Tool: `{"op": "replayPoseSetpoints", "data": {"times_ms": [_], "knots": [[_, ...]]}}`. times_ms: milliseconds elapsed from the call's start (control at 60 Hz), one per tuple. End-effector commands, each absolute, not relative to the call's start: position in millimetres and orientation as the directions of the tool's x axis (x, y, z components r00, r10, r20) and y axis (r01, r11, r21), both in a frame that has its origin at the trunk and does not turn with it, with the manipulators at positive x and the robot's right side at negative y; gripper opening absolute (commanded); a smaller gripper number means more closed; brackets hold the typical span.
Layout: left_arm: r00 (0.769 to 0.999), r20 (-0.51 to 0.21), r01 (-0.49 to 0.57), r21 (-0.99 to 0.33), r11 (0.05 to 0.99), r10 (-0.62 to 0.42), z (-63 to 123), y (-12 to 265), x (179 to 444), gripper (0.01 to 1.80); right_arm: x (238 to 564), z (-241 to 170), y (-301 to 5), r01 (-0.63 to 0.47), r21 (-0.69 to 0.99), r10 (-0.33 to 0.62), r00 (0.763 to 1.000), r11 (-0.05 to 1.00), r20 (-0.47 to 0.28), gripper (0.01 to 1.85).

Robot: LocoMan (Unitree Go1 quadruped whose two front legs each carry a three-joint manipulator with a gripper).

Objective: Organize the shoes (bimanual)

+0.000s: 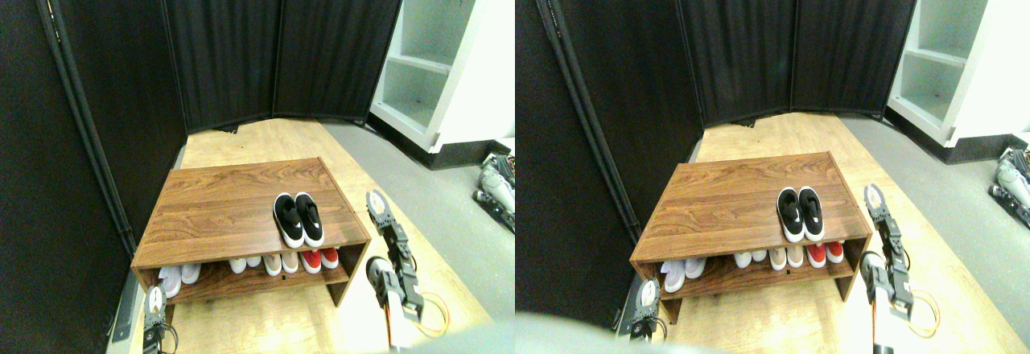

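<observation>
The shoes (298,219), a pair of small black low-top sneakers with white soles, sit side by side on top of the wooden shoe rack (217,201), touching each other along their inner sides; they stand towards the right end of the top board and close to its front edge, toes pointing at the front, heels towards the back; each one is upright, neither tipped nor stacked.

On the lower shelf of the rack stands a row of other footwear; a pair of white shoes (179,277) at the left end, more pale white and beige shoes (263,264) in the middle, and a pair of red shoes (319,258) at the right end, directly below the black pair.

The right gripper (376,206) is raised just beside the right end of the rack, about level with the top board, near the black shoes but apart from them and holding nothing; whether its jaws are spread or pressed together I cannot tell at this size.

The left gripper (154,302) hangs low by the front left corner of the rack, below the top board and well apart from the black shoes; its jaws are likewise too small to read.

Behind the rack hangs a black curtain; to the right, a white shelving unit (438,56).
</observation>
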State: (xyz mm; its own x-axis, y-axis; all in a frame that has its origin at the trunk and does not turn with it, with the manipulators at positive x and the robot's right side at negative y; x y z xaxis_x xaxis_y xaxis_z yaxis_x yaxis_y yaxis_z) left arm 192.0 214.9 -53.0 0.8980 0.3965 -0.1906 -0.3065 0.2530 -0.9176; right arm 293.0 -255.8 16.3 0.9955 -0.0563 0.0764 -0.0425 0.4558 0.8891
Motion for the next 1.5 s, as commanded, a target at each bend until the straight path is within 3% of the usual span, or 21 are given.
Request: {"op": "replayPoseSetpoints", "data": {"times_ms": [17,83,350,567,1117,1150,1183,1200,1233,1250,1317,1350,1433,1500], "knots": [[0.905,-0.161,-0.274,-0.928,0.251,0.393,-44.7,213.1,194.2,0.01,263.0,20.0,-249.8,-0.076,0.874,-0.057,0.991,0.48,0.118,0.01],[0.905,-0.16,-0.274,-0.928,0.253,0.394,-44.2,212.6,194.1,0.01,249.7,10.7,-245.5,-0.028,0.89,-0.061,0.996,0.454,0.063,0.01],[0.908,-0.168,-0.284,-0.92,0.27,0.385,-42.6,213.3,195.9,0.01,221.0,-25.1,-218.8,0.042,0.937,-0.016,0.999,0.346,-0.039,0.01],[0.905,-0.17,-0.287,-0.921,0.264,0.39,-42.8,213.7,196.4,0.01,225.9,-22.8,-214.2,0.028,0.924,0.015,0.999,0.382,-0.036,0.01],[0.903,-0.17,-0.281,-0.929,0.243,0.394,-44.1,218.2,193.6,0.01,228.9,-17.0,-200.8,0.073,0.953,0.013,0.997,0.293,-0.08,0.01],[0.902,-0.169,-0.281,-0.928,0.244,0.397,-44.0,218.1,193.8,0.01,228.7,-16.3,-201.0,0.068,0.964,0.038,0.996,0.257,-0.081,0.08],[0.903,-0.169,-0.281,-0.928,0.245,0.396,-43.6,217.4,193.7,0.01,226.9,-14.3,-201.3,0.084,0.955,0.045,0.994,0.283,-0.101,0.53],[0.903,-0.168,-0.28,-0.928,0.246,0.394,-43.5,217.4,193.7,0.01,226.4,-13.8,-201.4,0.09,0.955,0.048,0.993,0.282,-0.108,0.66],[0.902,-0.171,-0.283,-0.928,0.243,0.396,-43.6,217.3,193.7,0.01,225.0,-12.1,-201.4,0.103,0.949,0.073,0.989,0.297,-0.13,1.16],[0.902,-0.171,-0.283,-0.928,0.243,0.396,-43.6,217.3,193.7,0.01,225.0,-12.1,-201.4,0.103,0.949,0.073,0.989,0.297,-0.13,1.16],[0.904,-0.175,-0.283,-0.929,0.239,0.391,-43.8,216.7,193.7,0.01,222.6,-9.5,-200.5,0.113,0.94,0.106,0.982,0.322,-0.155,1.57],[0.904,-0.173,-0.283,-0.927,0.244,0.392,-43.7,216.2,193.6,0.01,221.3,-8.6,-199.8,0.116,0.938,0.124,0.978,0.328,-0.165,1.66],[0.904,-0.175,-0.285,-0.927,0.243,0.39,-43.8,215.9,193.6,0.01,220.5,-9.4,-198.2,0.122,0.927,0.127,0.976,0.354,-0.177,1.67],[0.906,-0.176,-0.284,-0.927,0.245,0.385,-44.3,215.9,193.4,0.01,221.6,-11.5,-194.7,0.137,0.939,0.143,0.971,0.315,-0.19,1.65]]}}
